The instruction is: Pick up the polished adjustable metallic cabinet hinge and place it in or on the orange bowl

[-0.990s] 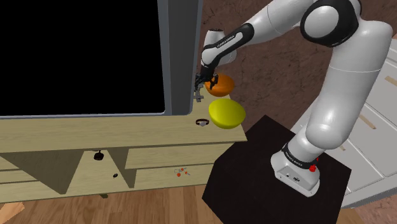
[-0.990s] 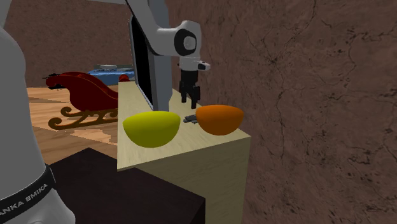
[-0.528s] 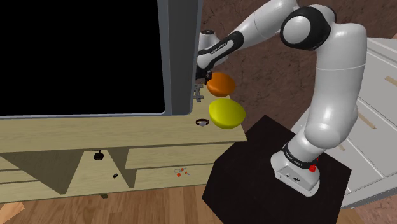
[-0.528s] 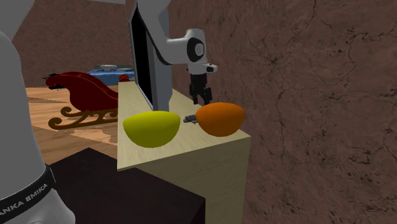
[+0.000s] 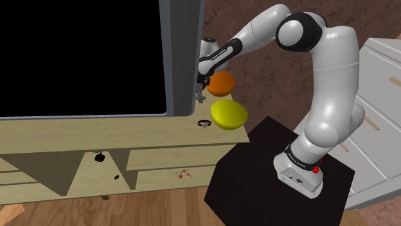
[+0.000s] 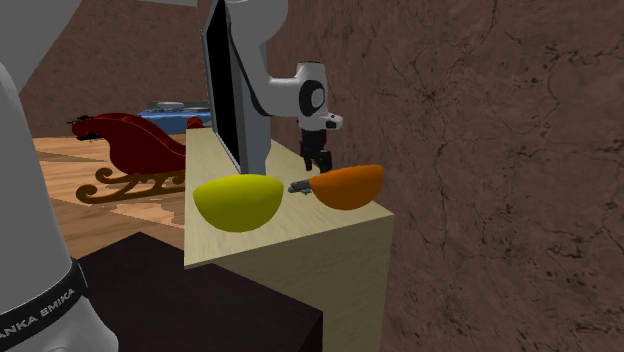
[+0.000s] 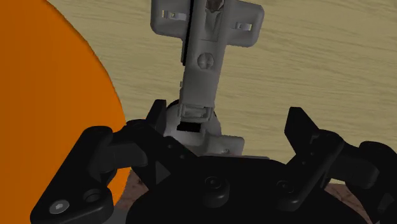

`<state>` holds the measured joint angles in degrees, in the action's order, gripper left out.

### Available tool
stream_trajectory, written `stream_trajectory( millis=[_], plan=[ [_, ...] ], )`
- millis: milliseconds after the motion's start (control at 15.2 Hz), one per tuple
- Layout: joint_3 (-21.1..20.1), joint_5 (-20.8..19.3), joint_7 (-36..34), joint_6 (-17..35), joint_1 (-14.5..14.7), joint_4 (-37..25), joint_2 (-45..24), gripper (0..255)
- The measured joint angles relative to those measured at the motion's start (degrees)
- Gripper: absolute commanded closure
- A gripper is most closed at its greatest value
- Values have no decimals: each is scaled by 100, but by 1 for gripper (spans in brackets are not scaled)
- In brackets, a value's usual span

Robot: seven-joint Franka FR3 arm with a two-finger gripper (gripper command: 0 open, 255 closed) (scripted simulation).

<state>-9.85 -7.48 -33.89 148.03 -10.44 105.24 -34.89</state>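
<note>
Straddling grey hinge (image 7: 203,63), jaws spread apart, orange bowl (image 7: 51,95) tilted just beside them, yellow bowl (image 5: 229,113) near

The hinge (image 7: 203,60) is plain pale grey. The orange bowl (image 6: 347,187) is one even orange and the yellow bowl (image 6: 238,202) a flat yellow, neither patterned. The tabletop (image 7: 331,63) is pale tan with a fine wood grain. The fingers (image 7: 95,172) are black. The wall (image 6: 480,120) is mottled brown with dark cracks. The sled (image 6: 135,150) is dark red.
</note>
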Motion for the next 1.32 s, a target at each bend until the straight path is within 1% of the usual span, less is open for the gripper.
stream_trajectory(
  millis=[66, 198, 330, 396, 1056, 1320],
  plan=[
    [-21, 78, -56, -71, -13, 83, -12, 0],
    [-26, 122, -65, -360, -20, -82, -202, 0],
    [-39, 146, -49, -411, -44, -17, -196, 0],
    [-46, 150, -51, -413, -44, 8, -183, 255],
    [-30, 155, -45, -441, -70, 54, -163, 255],
    [-58, 186, -30, -569, -92, 85, -9, 255]
  ],
)
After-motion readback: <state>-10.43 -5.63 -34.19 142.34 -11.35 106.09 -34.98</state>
